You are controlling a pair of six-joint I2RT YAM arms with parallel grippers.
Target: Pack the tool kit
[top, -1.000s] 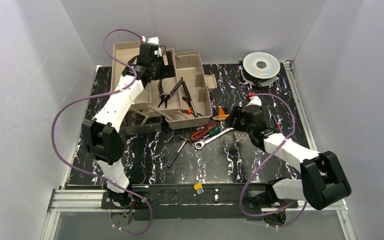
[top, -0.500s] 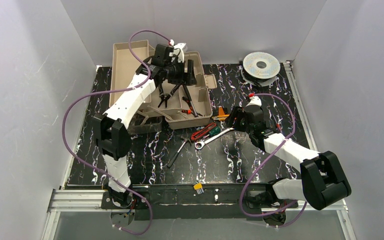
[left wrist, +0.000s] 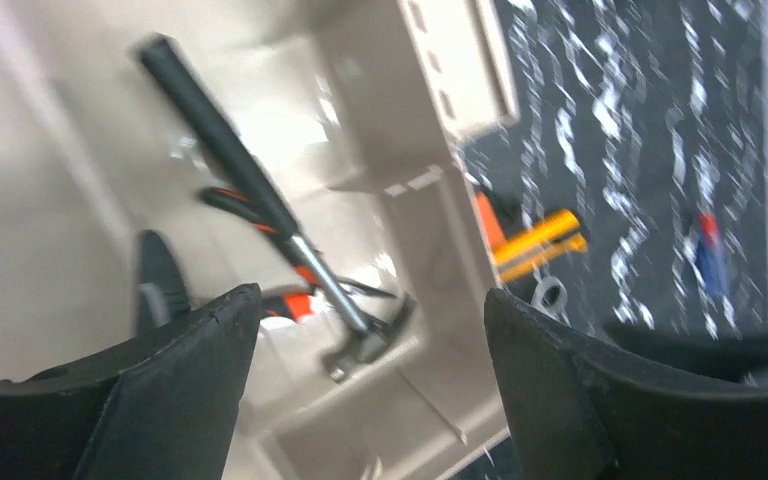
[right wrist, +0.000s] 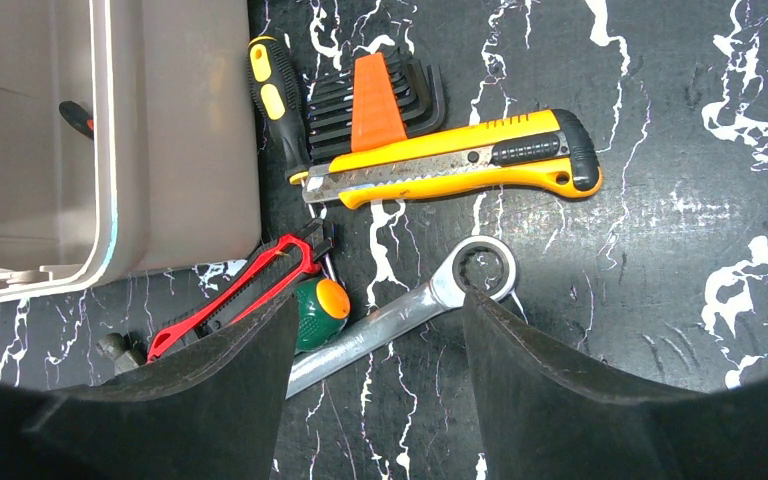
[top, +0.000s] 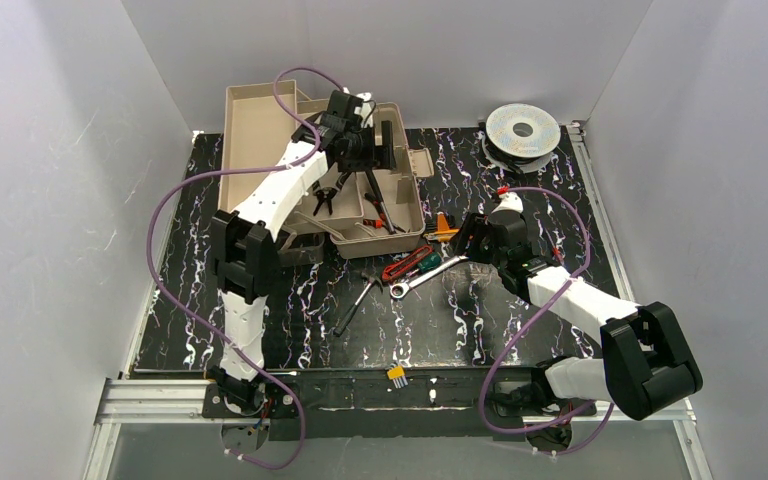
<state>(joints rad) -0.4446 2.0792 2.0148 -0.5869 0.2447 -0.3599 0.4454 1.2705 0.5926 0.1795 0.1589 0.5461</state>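
The tan toolbox (top: 260,130) stands open at the back left. A hammer (left wrist: 260,200) and orange-handled pliers (left wrist: 282,300) lie in its right compartment. My left gripper (left wrist: 370,300) hovers open and empty over that compartment, above the hammer's handle. On the mat by the box's right wall (right wrist: 190,130) lie a yellow knife (right wrist: 460,160), a silver wrench (right wrist: 410,310), a red cutter (right wrist: 240,290), a green screwdriver (right wrist: 320,310) and an orange hex-key set (right wrist: 375,100). My right gripper (right wrist: 380,310) is open above the wrench, holding nothing.
A round silver wire spool (top: 523,130) sits at the back right corner. A dark slim tool (top: 357,305) lies on the black marbled mat in front of the box. A small yellow piece (top: 397,376) rests at the near edge. White walls enclose the table.
My left arm has swung to the right, from the box's middle to over its right compartment. The right arm and the tools on the mat have stayed put.
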